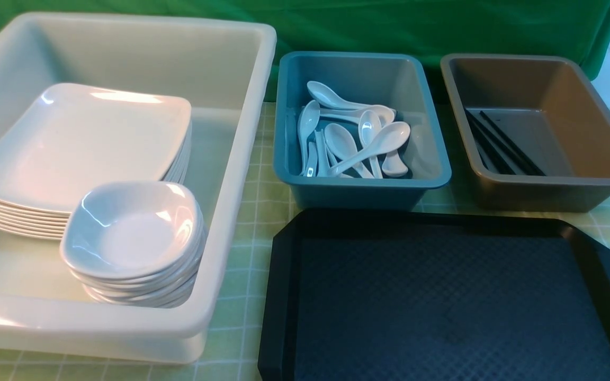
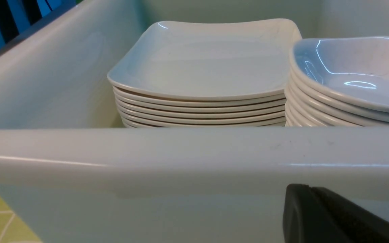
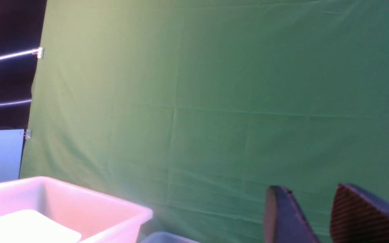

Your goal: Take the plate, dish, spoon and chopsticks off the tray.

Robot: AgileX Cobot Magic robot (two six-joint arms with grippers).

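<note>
Plates (image 1: pixel 80 140) sit stacked in the white tub (image 1: pixel 241 159), left of the black tray (image 1: pixel 442 301); spoons (image 1: pixel 355 137) and chopsticks (image 1: pixel 501 143) lie in bins beyond it. Left gripper (image 2: pixel 319 216) is closed and empty; right gripper (image 3: pixel 316 216) stands parted, gripping nothing.

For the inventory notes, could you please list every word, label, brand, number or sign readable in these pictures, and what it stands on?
None: no readable text shows in any view.
The white tub, teal tub, brown tub, tray, plates, spoons and green backdrop carry no print.
</note>
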